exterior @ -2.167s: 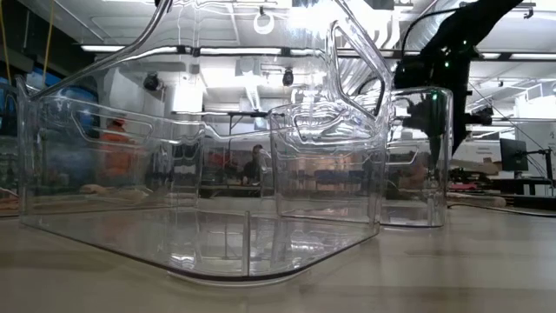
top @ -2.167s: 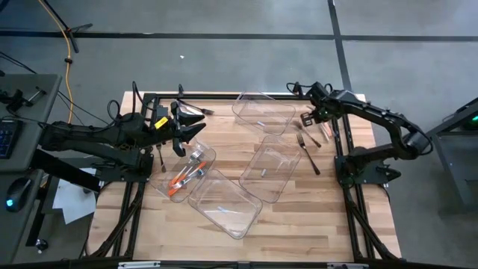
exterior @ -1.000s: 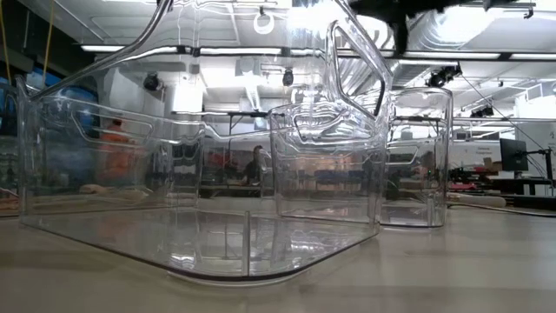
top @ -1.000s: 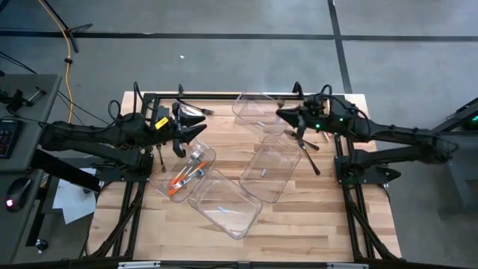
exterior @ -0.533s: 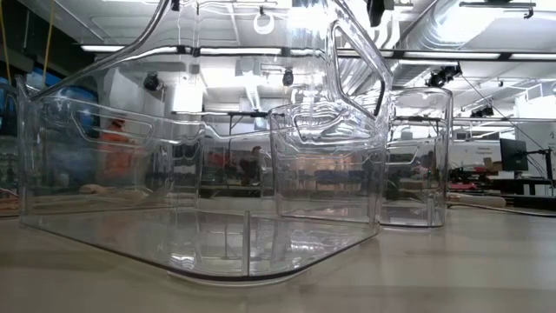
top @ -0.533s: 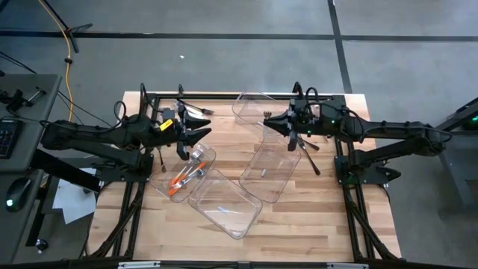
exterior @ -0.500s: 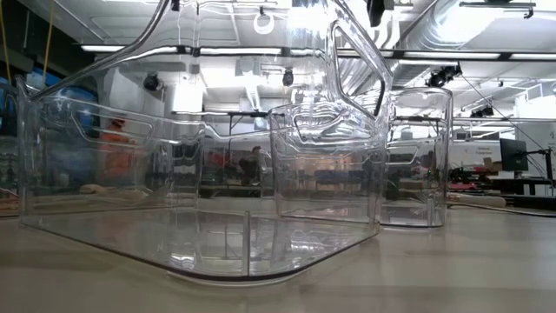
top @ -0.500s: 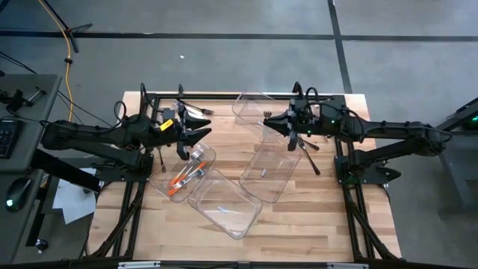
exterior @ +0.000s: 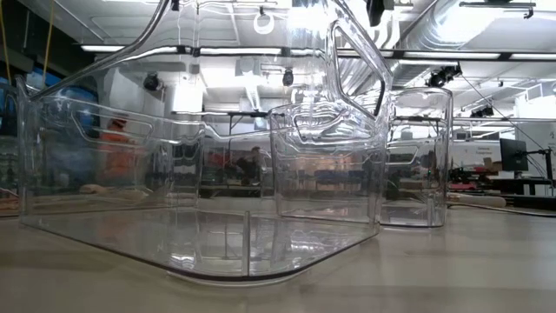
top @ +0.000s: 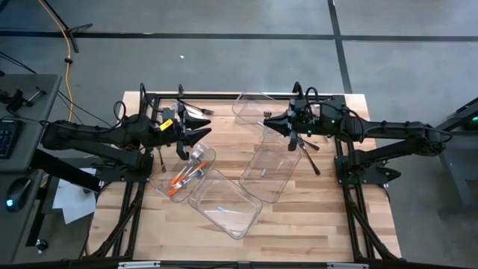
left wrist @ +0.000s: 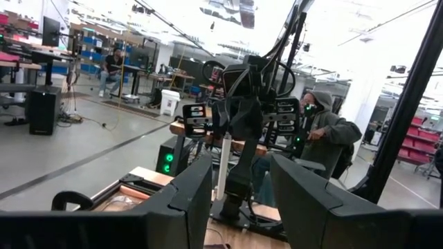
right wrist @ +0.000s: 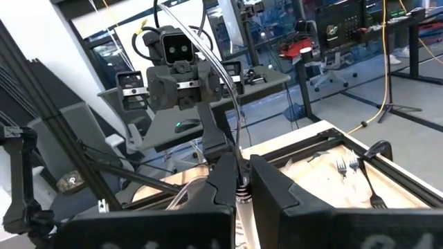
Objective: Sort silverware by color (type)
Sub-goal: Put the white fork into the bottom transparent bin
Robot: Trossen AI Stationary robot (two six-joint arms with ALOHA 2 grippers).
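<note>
My right gripper (top: 268,122) is level above the near rim of the far clear bin (top: 258,107) and is shut on a white-handled piece of silverware (left wrist: 222,166). My left gripper (top: 203,124) is open and holds nothing; it hangs above the table's far left, facing the right arm. Orange-handled silverware (top: 181,179) lies in a small clear bin (top: 196,158) under it. Black forks (top: 308,152) lie on the wood at the right. More black pieces (top: 196,110) lie at the far left. My right gripper pinches the white-handled piece between its two fingers (right wrist: 240,184). The fingers come level from the table's right side. The white handle (left wrist: 222,173) hangs straight down below them, clear of the bins and table. The fingers are on the piece near the top of its handle.
Two more clear bins lie slantwise, one at mid-table (top: 278,181) and one nearer the front (top: 237,217); in the low view (exterior: 200,174) they fill the picture. A dark frame (top: 224,96) runs along the table's far edge. People sit in the room beyond (left wrist: 325,128).
My right gripper, staying shut, has risen well up and gone toward the table's left with the white-handled piece. It turned about a quarter turn on the way, and is still moving slowly.
</note>
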